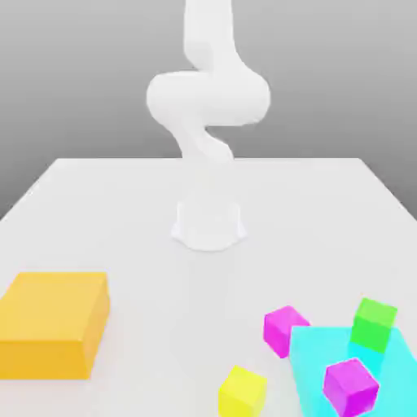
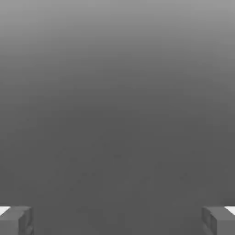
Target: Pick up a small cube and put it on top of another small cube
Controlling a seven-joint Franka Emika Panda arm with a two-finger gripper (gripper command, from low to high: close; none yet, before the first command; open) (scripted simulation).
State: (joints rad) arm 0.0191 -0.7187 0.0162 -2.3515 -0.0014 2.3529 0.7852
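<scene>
The small bright pinkish-magenta cube (image 1: 285, 328) rests on the white table (image 1: 122, 212) toward the exterior view's right, just beside a flat cyan block (image 1: 326, 366). My white arm (image 1: 208, 98) rises from its base (image 1: 208, 224) at mid-table, well behind the cube. In the hand view my gripper (image 2: 117, 222) is open: its grey fingertips (image 2: 16, 220) stand far apart, with nothing between them and plain grey background beyond.
A darker purple-magenta cube (image 1: 350, 385) and a green cube (image 1: 374, 323) sit on the cyan block. A yellow cube (image 1: 242, 391) lies near the front edge. A large orange block (image 1: 53, 323) occupies the exterior view's left.
</scene>
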